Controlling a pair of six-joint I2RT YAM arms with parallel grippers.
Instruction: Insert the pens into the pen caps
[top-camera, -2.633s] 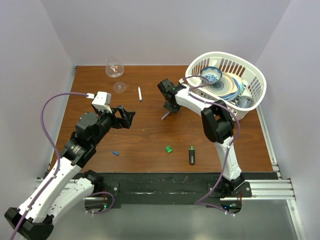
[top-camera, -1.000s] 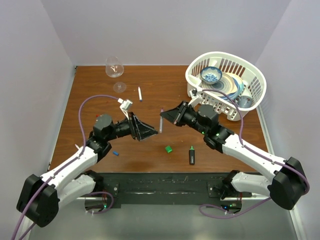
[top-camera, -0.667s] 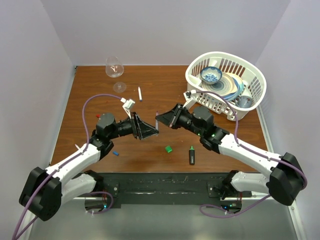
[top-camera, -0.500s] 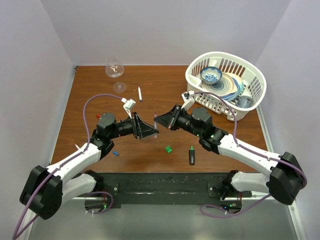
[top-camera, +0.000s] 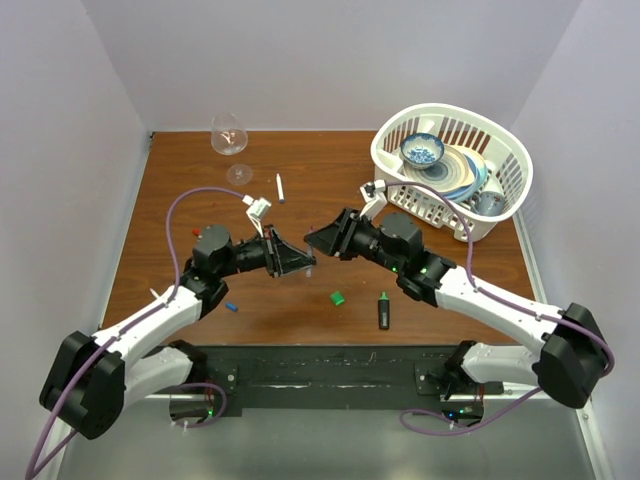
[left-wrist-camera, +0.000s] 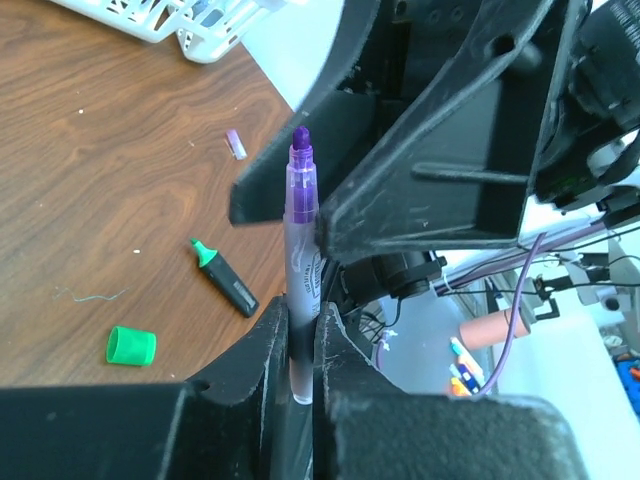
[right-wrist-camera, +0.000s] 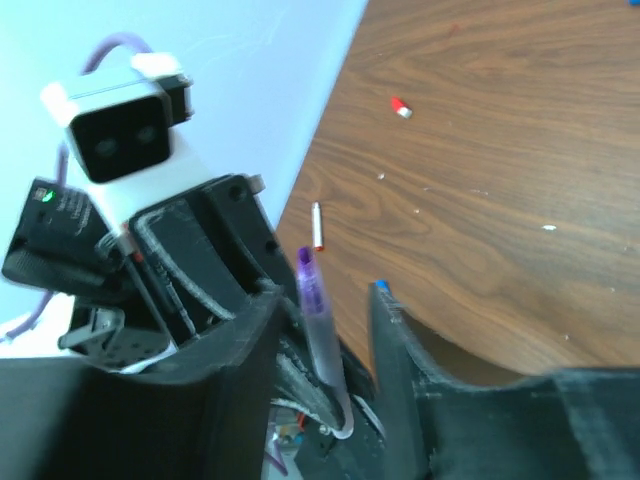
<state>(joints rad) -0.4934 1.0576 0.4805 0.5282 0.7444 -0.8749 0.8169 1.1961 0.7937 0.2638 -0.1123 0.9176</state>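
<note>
Above mid-table, my left gripper (top-camera: 300, 262) (left-wrist-camera: 301, 320) is shut on the lower barrel of the thin purple-grey pen (left-wrist-camera: 299, 230) (right-wrist-camera: 322, 325), whose purple tip points up. My right gripper (top-camera: 315, 240) (right-wrist-camera: 325, 300) faces it and stands open. Its fingers flank the pen without pressing it. On the table lie a green cap (top-camera: 338, 297) (left-wrist-camera: 131, 346), a black marker with a green tip (top-camera: 384, 311) (left-wrist-camera: 224, 279), a blue cap (top-camera: 231, 307), a white pen (top-camera: 280, 187) (right-wrist-camera: 317, 226), a small red cap (right-wrist-camera: 400, 107) and a small lilac piece (left-wrist-camera: 235, 144).
A white basket (top-camera: 505, 150) of dishes stands at the back right, close behind the right arm. A wine glass (top-camera: 229, 135) stands at the back left. The brown table ends in a black rail at the near edge.
The right gripper brought the purple pen over to the left gripper. The left jaws shut on the pen, and the right jaws then opened off it.
</note>
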